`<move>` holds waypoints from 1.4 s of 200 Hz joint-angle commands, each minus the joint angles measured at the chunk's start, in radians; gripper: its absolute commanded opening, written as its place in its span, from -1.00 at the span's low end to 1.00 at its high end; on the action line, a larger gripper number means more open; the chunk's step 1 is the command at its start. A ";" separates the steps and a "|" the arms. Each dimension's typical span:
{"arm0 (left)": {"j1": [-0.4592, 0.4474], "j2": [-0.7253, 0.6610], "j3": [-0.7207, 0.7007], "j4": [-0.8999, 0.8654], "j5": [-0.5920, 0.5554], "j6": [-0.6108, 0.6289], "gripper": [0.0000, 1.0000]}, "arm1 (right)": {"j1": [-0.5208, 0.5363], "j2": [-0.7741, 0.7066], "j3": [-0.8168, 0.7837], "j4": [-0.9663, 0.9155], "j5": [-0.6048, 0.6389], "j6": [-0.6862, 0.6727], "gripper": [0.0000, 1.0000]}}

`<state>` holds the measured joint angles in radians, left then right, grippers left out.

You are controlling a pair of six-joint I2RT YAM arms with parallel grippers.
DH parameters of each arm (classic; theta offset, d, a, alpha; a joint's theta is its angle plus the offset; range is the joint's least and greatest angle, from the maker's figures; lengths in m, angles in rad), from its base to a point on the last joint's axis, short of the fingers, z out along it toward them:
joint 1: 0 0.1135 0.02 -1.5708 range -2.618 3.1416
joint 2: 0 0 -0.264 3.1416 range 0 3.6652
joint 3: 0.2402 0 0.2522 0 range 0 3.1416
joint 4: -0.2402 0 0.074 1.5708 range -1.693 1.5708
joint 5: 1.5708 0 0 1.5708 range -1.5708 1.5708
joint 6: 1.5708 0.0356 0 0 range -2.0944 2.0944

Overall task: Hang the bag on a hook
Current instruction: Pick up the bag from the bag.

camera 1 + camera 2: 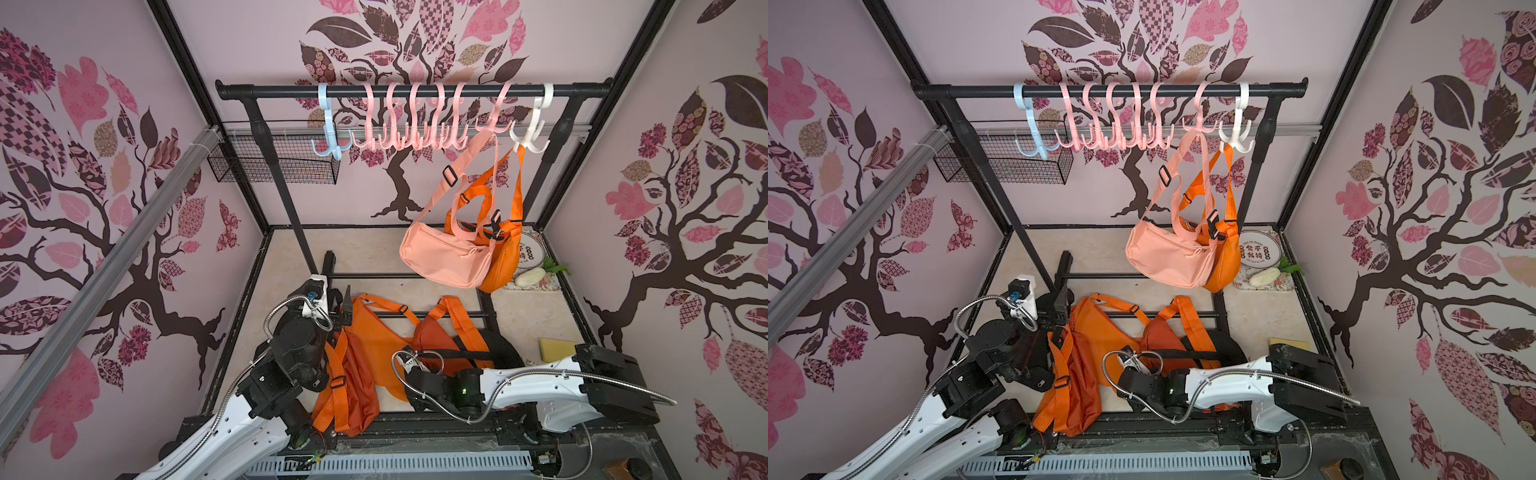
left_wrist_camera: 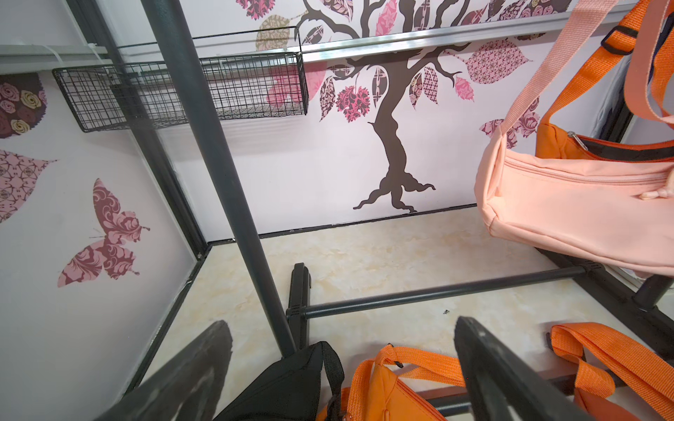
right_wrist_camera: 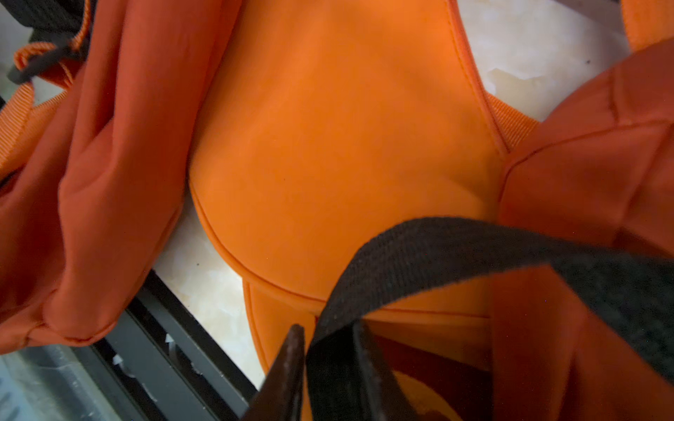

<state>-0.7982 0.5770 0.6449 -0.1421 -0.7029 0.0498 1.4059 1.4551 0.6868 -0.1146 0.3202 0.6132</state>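
Note:
My right gripper is shut on a black strap, which loops up out of its jaws over an orange bag. In both top views this strap leads to a black bag lying on the floor among the orange bags. My left gripper stands open low over the floor with nothing between its fingers, above a black pouch and an orange bag. Pink hooks hang from the rack's rail, between a blue hook and a white hook.
A pink bag and an orange bag hang at the rail's right end. A wire basket is fixed at the back left. The rack's base bars cross the floor. A plate, a white vegetable and a yellow sponge lie at the right.

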 commanded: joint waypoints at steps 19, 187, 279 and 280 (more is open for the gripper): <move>0.002 0.007 -0.028 0.032 0.000 -0.010 0.96 | 0.000 -0.025 0.066 -0.043 0.039 -0.041 -0.88; -0.073 0.037 0.202 -0.124 0.610 -0.037 0.92 | 0.001 -0.507 0.652 -0.444 0.356 -0.321 -1.00; -0.167 0.158 0.350 -0.089 0.818 -0.125 0.88 | 0.000 -0.413 0.971 -0.509 0.212 -0.344 -1.00; -0.167 0.160 0.349 -0.089 0.819 -0.126 0.88 | 0.000 -0.412 0.974 -0.510 0.210 -0.344 -1.00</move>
<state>-0.9615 0.7101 0.9592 -0.2565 0.0425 -0.0387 1.4059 1.0130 1.5734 -0.6041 0.6014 0.2794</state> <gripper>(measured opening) 0.942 0.050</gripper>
